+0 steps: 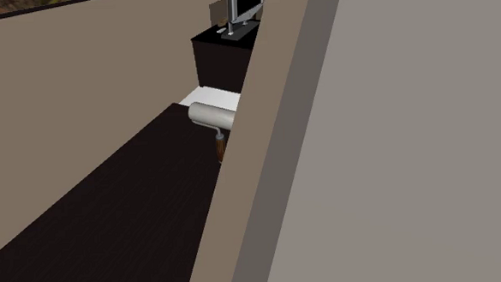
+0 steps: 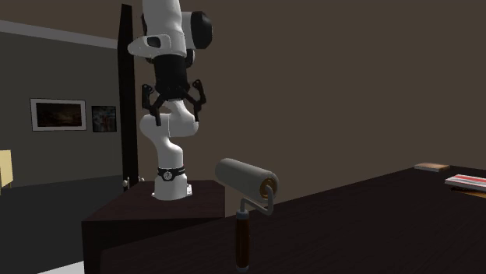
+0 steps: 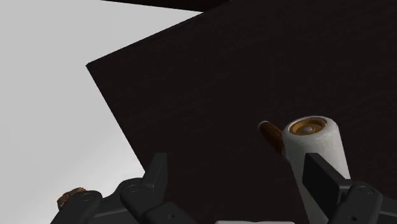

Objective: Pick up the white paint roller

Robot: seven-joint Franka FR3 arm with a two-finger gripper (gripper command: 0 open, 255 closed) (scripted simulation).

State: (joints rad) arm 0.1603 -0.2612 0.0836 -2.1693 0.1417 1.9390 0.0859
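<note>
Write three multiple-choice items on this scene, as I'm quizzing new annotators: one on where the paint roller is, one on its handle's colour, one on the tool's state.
1. Where does the paint roller lie?
A on the dark table
B on the robot's stand
C on the floor

2. Its handle is:
A blue
B brown
C green

3. The tool is:
A shut on the roller
B shut on nothing
C open

Key:
1 A, the wrist view shows it resting on the dark tabletop.
2 B, the grip shows brown in the second exterior view.
3 C, its fingers stand apart and clasp nothing.
</note>
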